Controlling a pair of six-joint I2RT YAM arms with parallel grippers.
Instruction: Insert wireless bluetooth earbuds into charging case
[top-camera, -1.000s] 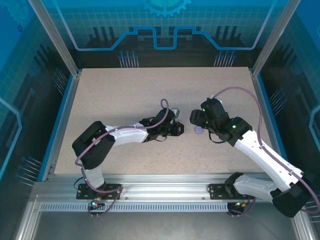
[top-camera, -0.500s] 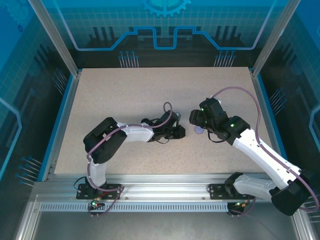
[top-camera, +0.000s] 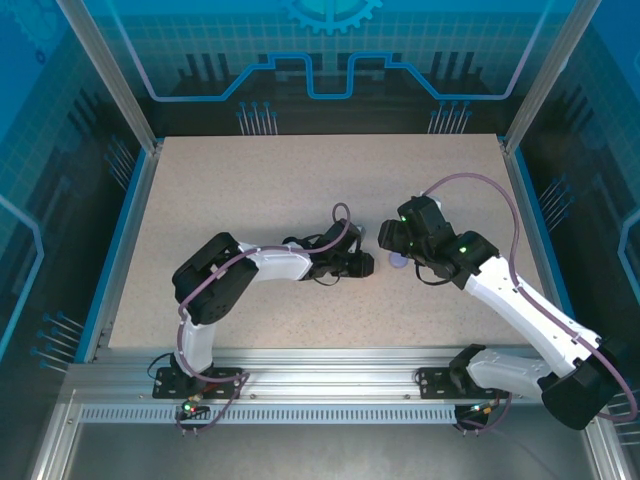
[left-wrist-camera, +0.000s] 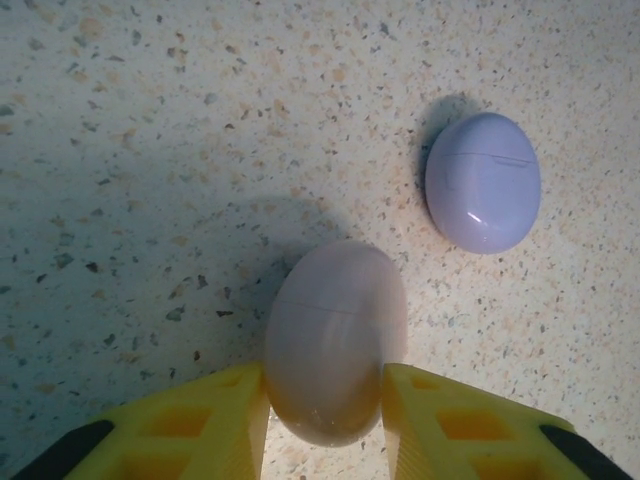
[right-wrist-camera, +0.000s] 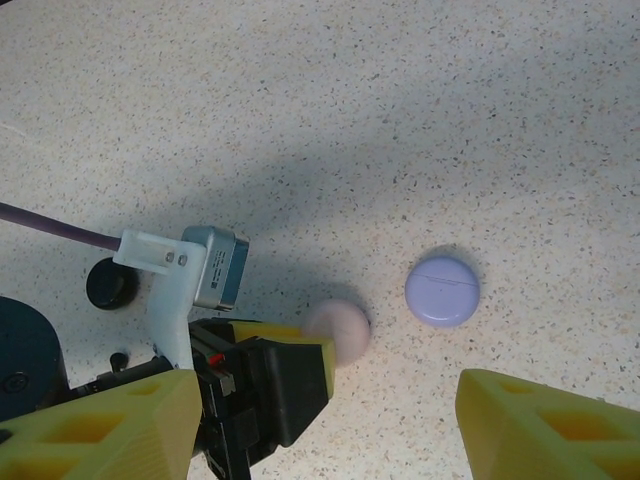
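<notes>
Change: over the last second the left arm's elbow has swung in toward the table's middle, and the left gripper (top-camera: 357, 266) has edged toward 3 o'clock. The right arm has barely stirred.

Left tool: its yellow fingers (left-wrist-camera: 225, 415) are opening around the smooth pale pink egg-shaped plastic charging case (left-wrist-camera: 335, 330), one pad on each flank. The case is being set down on the speckled beige tabletop (top-camera: 250, 190).

Right tool: the right gripper (right-wrist-camera: 330, 400) hangs above the pair with its fingers wide apart, holding nothing.

Second case: the glossy lilac rounded plastic charging case (left-wrist-camera: 483, 182) lies on the table just beside the pink one and apart from it, at 3 o'clock in the overhead view.

Meaning for the task: the pink case is being set down and released on the table. Both lids look shut along their seam lines, so I judge opening comes before any earbud goes in. Whether earbuds already sit inside cannot be told.

Left wrist view adds: the release itself, the seam lines and the gap between the cases. From overhead these are small pale blurs.

Right wrist view adds: the wide spread of its own fingers. It also shows the lilac case at 2 o'clock of the pink one.
</notes>
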